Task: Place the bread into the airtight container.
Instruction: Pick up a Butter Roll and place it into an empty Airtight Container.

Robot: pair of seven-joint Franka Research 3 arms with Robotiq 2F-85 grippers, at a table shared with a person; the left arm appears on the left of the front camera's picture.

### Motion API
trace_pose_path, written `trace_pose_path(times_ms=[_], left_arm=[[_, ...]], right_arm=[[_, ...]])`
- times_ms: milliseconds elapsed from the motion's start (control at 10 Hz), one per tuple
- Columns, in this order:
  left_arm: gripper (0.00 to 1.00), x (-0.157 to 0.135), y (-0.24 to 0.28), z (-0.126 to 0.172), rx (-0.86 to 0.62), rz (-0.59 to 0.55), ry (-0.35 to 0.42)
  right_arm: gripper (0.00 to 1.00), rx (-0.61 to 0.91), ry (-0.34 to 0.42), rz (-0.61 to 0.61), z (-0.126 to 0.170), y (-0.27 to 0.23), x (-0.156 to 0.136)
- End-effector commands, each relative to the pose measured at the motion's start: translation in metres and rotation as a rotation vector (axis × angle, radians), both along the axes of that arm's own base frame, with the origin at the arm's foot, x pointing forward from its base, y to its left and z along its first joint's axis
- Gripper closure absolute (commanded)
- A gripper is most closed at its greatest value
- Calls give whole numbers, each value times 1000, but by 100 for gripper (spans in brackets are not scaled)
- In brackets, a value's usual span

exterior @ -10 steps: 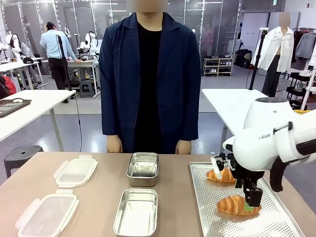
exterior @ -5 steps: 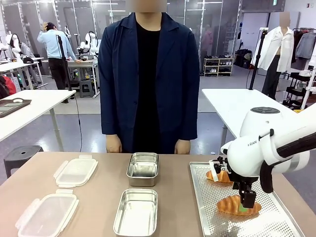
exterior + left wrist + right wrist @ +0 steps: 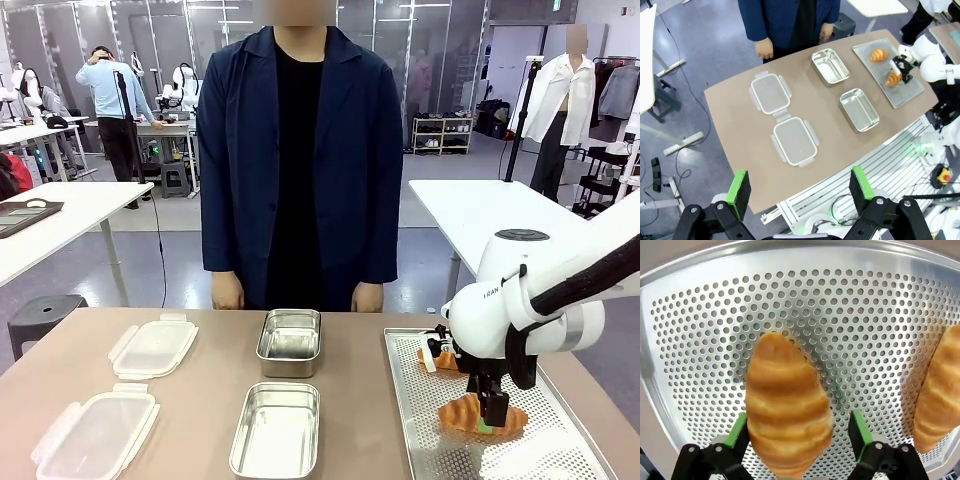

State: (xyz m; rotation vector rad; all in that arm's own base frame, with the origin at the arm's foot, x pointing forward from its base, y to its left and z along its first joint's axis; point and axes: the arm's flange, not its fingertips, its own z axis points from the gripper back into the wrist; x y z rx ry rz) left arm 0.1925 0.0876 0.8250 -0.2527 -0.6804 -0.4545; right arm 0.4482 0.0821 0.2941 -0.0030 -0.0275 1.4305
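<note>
Bread: near croissant (image 3: pixel 787 420) lies on perforated tray (image 3: pixel 865 315), right end of worktop (image 3: pixel 200 400), robot's side. My right gripper (image 3: pixel 798 429) is down over it, pads either side, jaws apart (gap visible along one flank, so I read no clamp). Farther back on same tray, second croissant (image 3: pixel 940 395). Mid-worktop, two steel containers (image 3: pixel 276 428), open-topped; to their left, two clear lids (image 3: pixel 96 435). My left gripper (image 3: pixel 799 186) hangs high above, jaws wide, holding nothing. At far edge stands person (image 3: pixel 300 150).
</note>
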Motion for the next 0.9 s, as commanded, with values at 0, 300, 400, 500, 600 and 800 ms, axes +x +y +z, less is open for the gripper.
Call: trace_pose_path(times_ms=[0, 300, 400, 500, 600, 800], left_arm=[[0, -1, -1, 1, 4, -12, -5], [0, -1, -1, 1, 4, -12, -5], [0, -1, -1, 1, 4, -12, -5], [0, -1, -1, 1, 4, -12, -5], [0, -1, -1, 1, 4, -12, -5], [0, -1, -1, 1, 4, -12, -5]], right_arm=[[16, 27, 32, 25, 2, -2, 7], [46, 25, 62, 24, 5, -6, 12], [56, 23, 79, 33, 4, -6, 13], [65, 18, 86, 39, 7, -7, 12], [63, 27, 79, 22, 17, -7, 11], [63, 44, 72, 11, 54, -6, 7]])
